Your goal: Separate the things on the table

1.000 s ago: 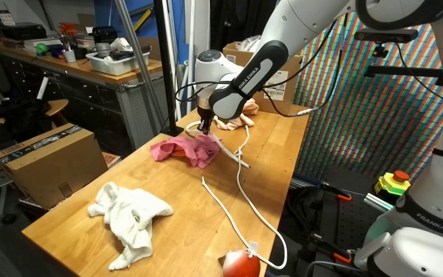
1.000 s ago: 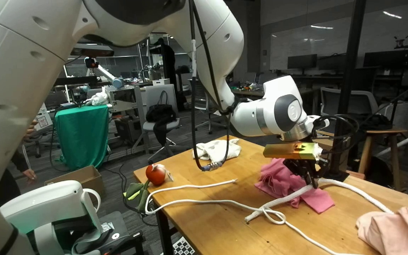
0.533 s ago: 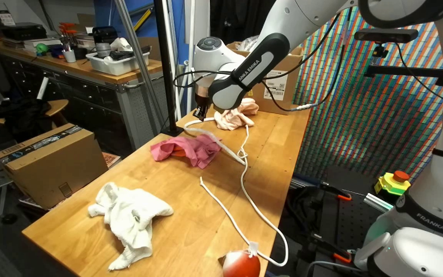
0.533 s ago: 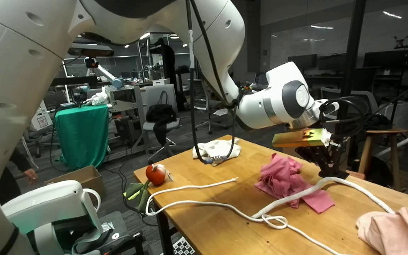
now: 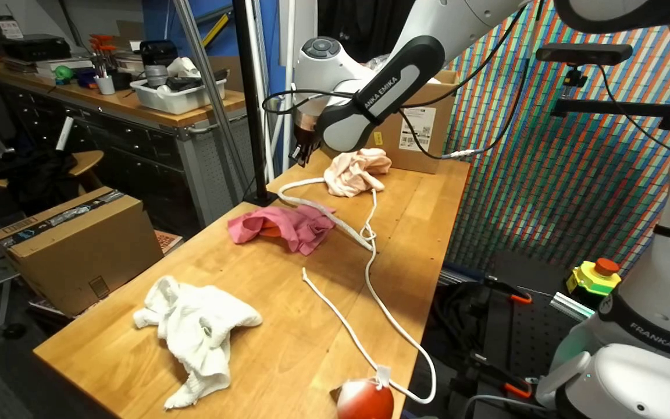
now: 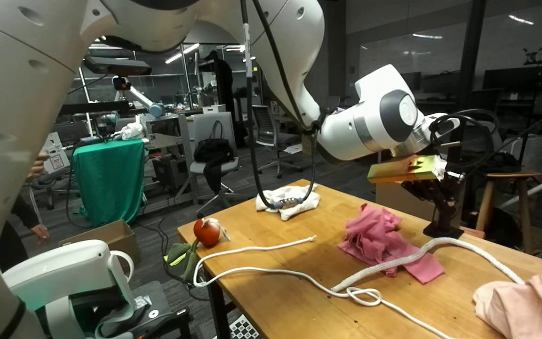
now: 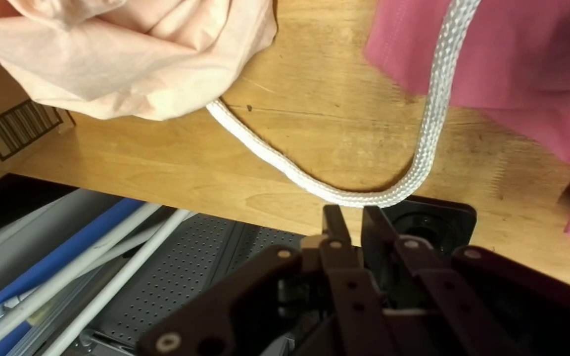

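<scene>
My gripper (image 7: 353, 217) hangs above the table (image 5: 253, 273), its fingers a narrow way apart with nothing between them. In the wrist view its tips appear at the curve of the white cord (image 7: 437, 99); in an exterior view the gripper (image 5: 299, 157) is clearly raised. The cord crosses the magenta-pink cloth (image 7: 522, 64) and runs under the pale peach cloth (image 7: 131, 64). A loose loop in the cord (image 6: 364, 295) lies mid-table. Toward the opposite end are the white cloth (image 5: 201, 326) and, at the corner, the red-orange round object (image 5: 367, 401) near the cord.
Close below the gripper stands a black pole on its base (image 7: 443, 217) at the table's edge. A brown cardboard box (image 5: 410, 139) sits at the end of the table behind the peach cloth. Another carton (image 5: 79, 250) is on the floor beside the table.
My gripper has risen off the cord and moved back from the pink cloth. The cord, earlier at its fingertips, now rests apart from it, its thick end slightly shifted.
</scene>
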Controlling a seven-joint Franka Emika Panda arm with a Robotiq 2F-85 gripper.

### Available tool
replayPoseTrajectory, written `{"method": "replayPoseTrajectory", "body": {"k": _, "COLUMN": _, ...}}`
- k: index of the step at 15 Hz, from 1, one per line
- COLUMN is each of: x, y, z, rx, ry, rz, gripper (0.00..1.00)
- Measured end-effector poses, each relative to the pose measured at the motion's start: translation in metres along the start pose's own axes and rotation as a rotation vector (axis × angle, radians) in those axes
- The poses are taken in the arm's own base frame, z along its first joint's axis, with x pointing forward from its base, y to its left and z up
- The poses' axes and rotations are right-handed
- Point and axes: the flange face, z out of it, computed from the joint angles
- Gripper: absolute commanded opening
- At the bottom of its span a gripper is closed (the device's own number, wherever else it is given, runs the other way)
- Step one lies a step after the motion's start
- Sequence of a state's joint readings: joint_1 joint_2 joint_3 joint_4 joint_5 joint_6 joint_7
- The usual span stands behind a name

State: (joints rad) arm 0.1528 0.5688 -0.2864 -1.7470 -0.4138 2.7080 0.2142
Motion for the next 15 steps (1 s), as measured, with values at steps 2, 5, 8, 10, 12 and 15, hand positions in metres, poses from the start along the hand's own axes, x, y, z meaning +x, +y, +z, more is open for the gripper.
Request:
{"method": "replayPoseTrajectory", "body": {"k": 2, "x": -0.001, "y": -0.002, "z": 0.002, "rx": 0.001, "ry": -0.007, "rz": -0.002, "gripper": 0.44}}
{"method": "replayPoseTrajectory", "body": {"k": 5, "x": -0.007, "y": -0.010, "z": 0.009, "rx": 0.005, "ry": -0.032, "rz": -0.013, "gripper": 0.66}}
{"method": "replayPoseTrajectory", "body": {"k": 8, "x": -0.016, "y": -0.026, "z": 0.022, "rx": 0.018, "ry": -0.082, "rz": -0.040, "gripper": 0.88}}
{"method": "replayPoseTrajectory", "body": {"k": 10, "x": -0.023, "y": -0.041, "z": 0.029, "rx": 0.036, "ry": -0.108, "rz": -0.071, "gripper": 1.00}}
{"method": "replayPoseTrajectory", "body": {"k": 12, "x": -0.028, "y": -0.058, "z": 0.032, "rx": 0.058, "ry": -0.124, "rz": -0.105, "gripper": 1.00}}
{"method": "replayPoseTrajectory", "body": {"k": 15, "x": -0.034, "y": -0.081, "z": 0.033, "rx": 0.094, "ry": -0.134, "rz": -0.151, "gripper": 1.00}}
